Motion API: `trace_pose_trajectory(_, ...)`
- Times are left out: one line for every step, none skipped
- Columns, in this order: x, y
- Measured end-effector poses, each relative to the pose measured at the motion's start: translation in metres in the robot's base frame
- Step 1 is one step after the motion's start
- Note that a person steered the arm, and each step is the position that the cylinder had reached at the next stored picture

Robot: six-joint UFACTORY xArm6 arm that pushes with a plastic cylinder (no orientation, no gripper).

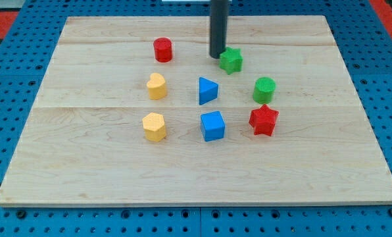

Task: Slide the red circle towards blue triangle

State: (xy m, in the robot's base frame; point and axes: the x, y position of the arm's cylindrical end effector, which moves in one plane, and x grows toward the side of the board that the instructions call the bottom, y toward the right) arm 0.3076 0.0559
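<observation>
The small red circle block, a short, stiff cylinder that looks like plastic or painted wood, stands on the pale wooden bench, up and to the view's left of the blue triangle block, well apart from it. Judging by its size, it should be light and rigid, likely to slide easily on the smooth wood; being round, it may slip sideways off a push that is not aimed through its centre. There is nothing to grasp with: this arm carries no gripper, only a dark rod, so contact should come on the red circle's far side from the blue triangle, at its upper-left edge.

My tip rests above the blue triangle, just beside the green star block, apparently touching or nearly so, and well to the right of the red circle. It would need to travel round behind the circle first.

The yellow heart block sits left of the blue triangle, directly below the red circle, and a skewed push could nudge it.
</observation>
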Motion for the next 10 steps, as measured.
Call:
trace_pose_trajectory(0.0, 0.038)
trace_pose_trajectory(-0.012, 0.022)
trace_pose_trajectory(-0.046, -0.038)
trace_pose_trajectory(-0.06, -0.116)
trace_pose_trajectory(-0.061, -0.153)
trace_pose_trajectory(-0.045, -0.155)
trace_pose_trajectory(-0.038, -0.147)
trace_pose_trajectory(-0.029, -0.143)
trace_pose_trajectory(-0.022, -0.13)
trace_pose_trajectory(-0.016, -0.109)
